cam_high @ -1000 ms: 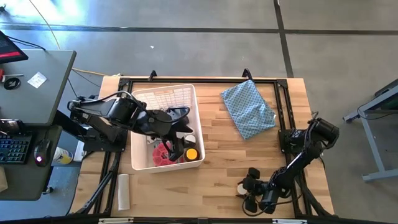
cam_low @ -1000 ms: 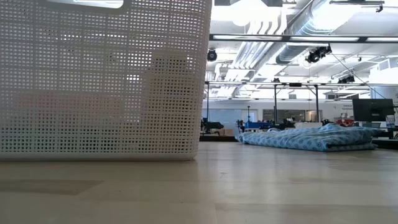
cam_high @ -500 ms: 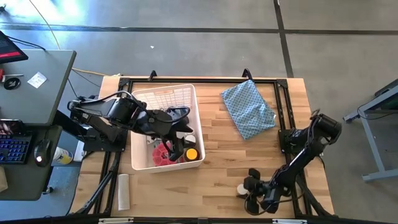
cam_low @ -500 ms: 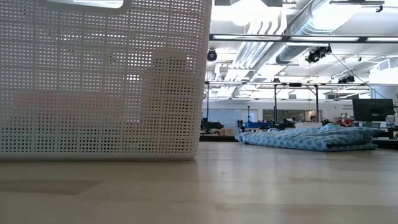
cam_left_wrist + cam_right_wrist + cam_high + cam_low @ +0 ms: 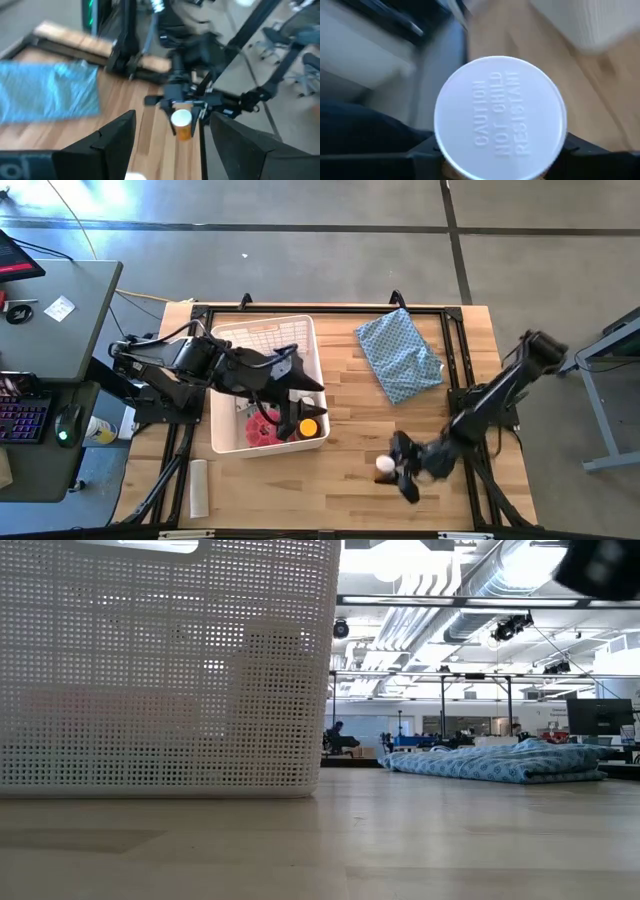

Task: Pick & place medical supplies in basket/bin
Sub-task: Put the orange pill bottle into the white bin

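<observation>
The white lattice basket [image 5: 262, 340] stands at the table's left. It holds a red disc [image 5: 262, 425] and an amber yellow-capped bottle [image 5: 307, 427]. My left gripper [image 5: 300, 395] hovers open over the basket's right half, with nothing between its fingers [image 5: 170, 130]. My right gripper [image 5: 402, 465] is at the near right of the table, shut on an amber bottle with a white cap [image 5: 385, 465]. The left wrist view shows that bottle [image 5: 182, 125] from afar, and the right wrist view is filled by its cap [image 5: 500, 117]. My right gripper pinches the white-capped bottle between its two fingers, one on each opposite side just under the cap [image 5: 445, 162]. The cap's top faces back toward the wrist. In the left wrist view the amber body [image 5: 185, 134] hangs below the cap, clear of the table.
A folded blue patterned cloth [image 5: 400, 355] lies at the far right of the table. A white cylinder [image 5: 198, 487] lies near the front left edge. Bare wood stretches between basket and cloth. The low view shows the basket wall [image 5: 160, 670] close up.
My right gripper has risen from the table's near edge with the white-capped bottle, lifting it clear, and has shifted a little toward the far edge. My left gripper has tipped its fingers upward a little over the basket.
</observation>
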